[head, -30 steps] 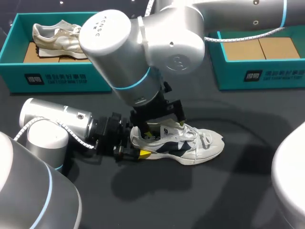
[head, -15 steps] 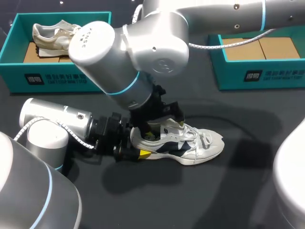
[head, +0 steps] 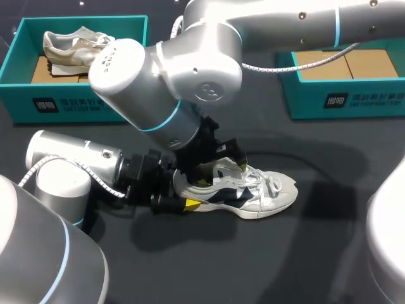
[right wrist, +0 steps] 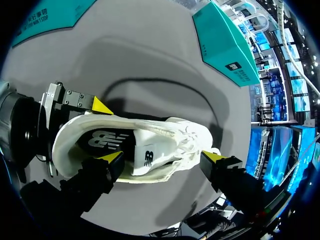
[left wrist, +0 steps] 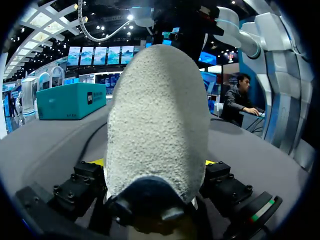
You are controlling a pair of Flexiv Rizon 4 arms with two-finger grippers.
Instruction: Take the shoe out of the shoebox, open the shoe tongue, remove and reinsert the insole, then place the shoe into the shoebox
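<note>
Dark table (head: pixel 329 253): shoe (head: pixel 253 193), two shoeboxes (head: pixel 73 104) (head: pixel 354 101)

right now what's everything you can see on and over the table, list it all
white sneaker: 1, white with navy panels, mid-table on its sole, toe toward my right
beige sneaker: 1, beige, inside the left shoebox
left shoebox: 1, teal, far left of the table
right shoebox: 1, teal, far right; the visible part shows only its cardboard floor
table: 1, black, under everything
left arm: 1, silver, lying low behind the white sneaker, jaws shut on its heel
right arm: 1, silver, coming across from the right above the sneaker's opening, jaws open with yellow tips spread along the shoe
</note>
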